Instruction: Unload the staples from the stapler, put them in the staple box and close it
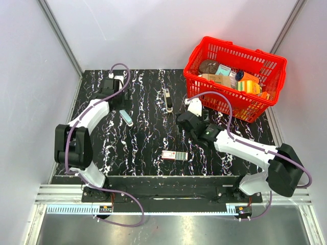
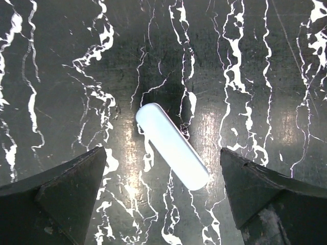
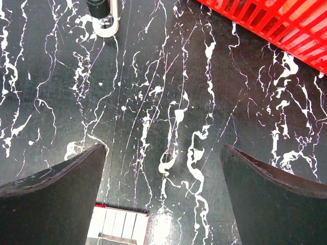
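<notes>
Stapler [image 1: 167, 100] lies flat on the counter [image 1: 138, 153] toward the far middle, lengthwise away from the arms, with nothing touching it. Left claw [image 2: 162, 151] is spread wide and empty, hanging over a pale oblong piece [image 2: 172, 147] at the left of the counter, well apart from the stapler; what that piece is cannot be told. Right claw [image 3: 162, 147] is likewise spread wide and empty over bare counter, between the stapler and the red basket [image 1: 230, 104], with a small red-and-white box [image 1: 174, 155] near it on the side of the arm bases. Hazards, as judged:

- The left arm sits over the wrong item. Closing there would lift the pale piece and leave the task no further on.
- The stapler is slim and lies on a glossy surface, so a one-sided approach would likely push or spin it rather than seat it between the fingers.
- Unloading probably needs one arm to pin the body while the other works the tray. With only one arm near, the body may skid.
- The right arm's cable runs close to the basket, and a wide swing could nudge it.
- Loose staples dropped on this dark veined counter would be hard to find.
</notes>
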